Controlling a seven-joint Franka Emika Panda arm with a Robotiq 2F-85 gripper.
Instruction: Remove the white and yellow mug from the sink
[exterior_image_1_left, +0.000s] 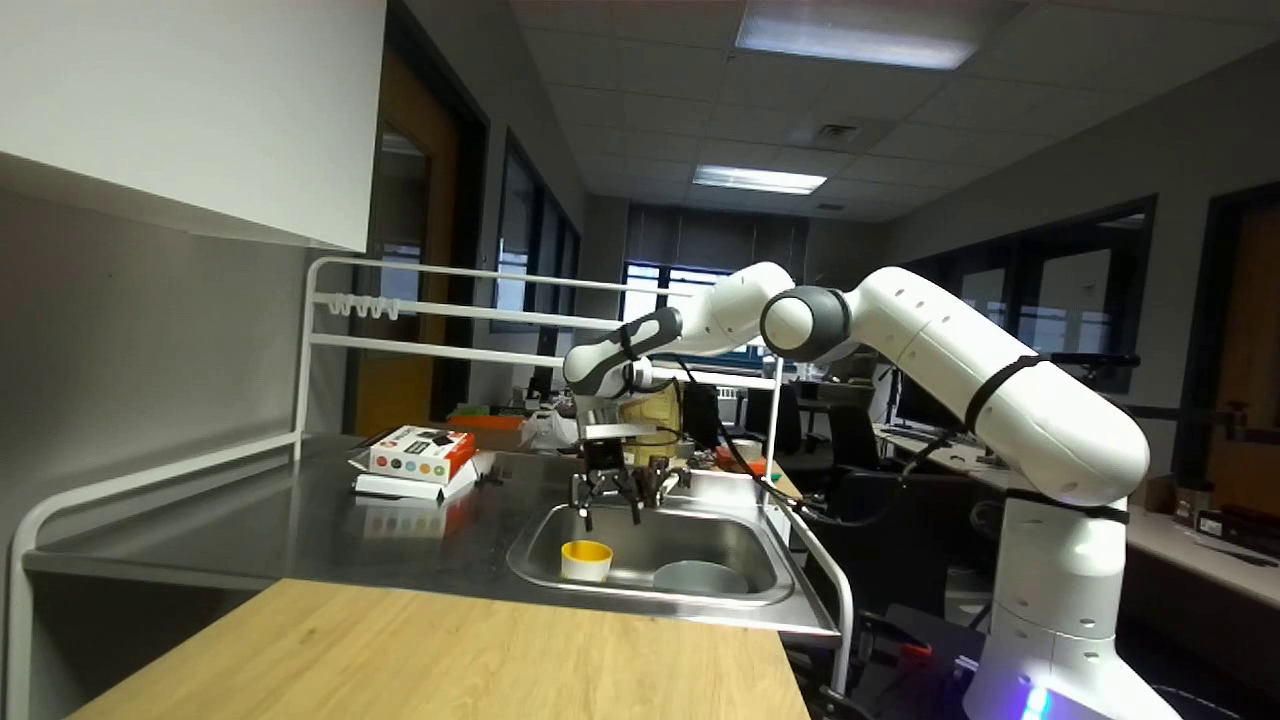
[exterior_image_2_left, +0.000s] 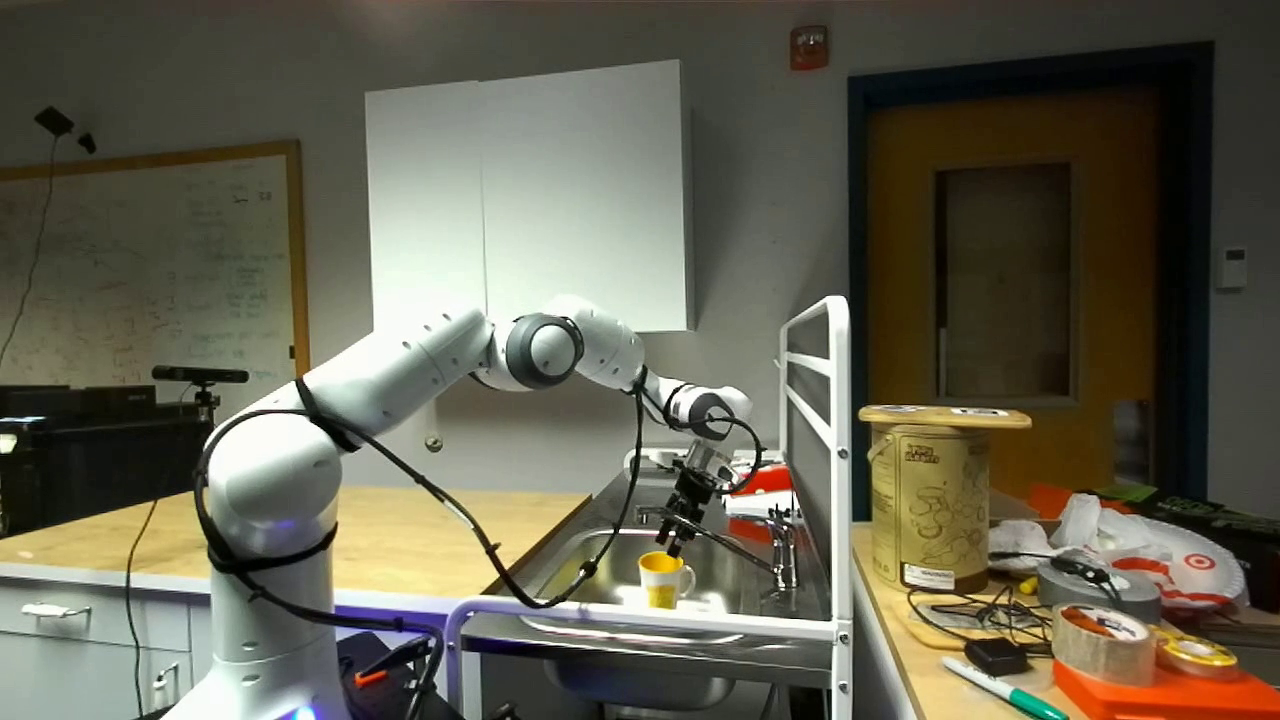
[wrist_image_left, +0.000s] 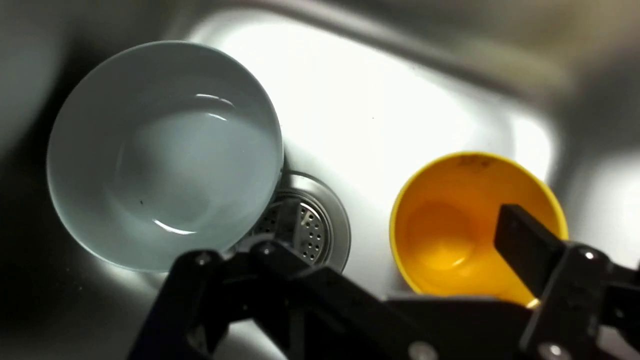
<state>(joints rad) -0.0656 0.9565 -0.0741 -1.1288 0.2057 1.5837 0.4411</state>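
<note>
A stainless-steel counter (exterior_image_1_left: 330, 530) is surrounding the sink (exterior_image_1_left: 680, 535), where the white and yellow mug (exterior_image_2_left: 660, 580) is standing upright; the gripper (exterior_image_1_left: 612, 520) is hanging over it, jaws spread wide and holding nothing; in the wrist view one fingertip (wrist_image_left: 527, 247) is overlapping the mug's opening, the other is showing over the drain strainer (wrist_image_left: 315, 237), which the pale bowl (wrist_image_left: 165, 150) is partly covering; from here, I judge, an off-centre descent would be risking a fingertip landing on the yellow rim and tipping the mug; closing shallowly would be inviting a slip; lifting carelessly would be swinging it into the faucet (exterior_image_2_left: 785, 560).
</note>
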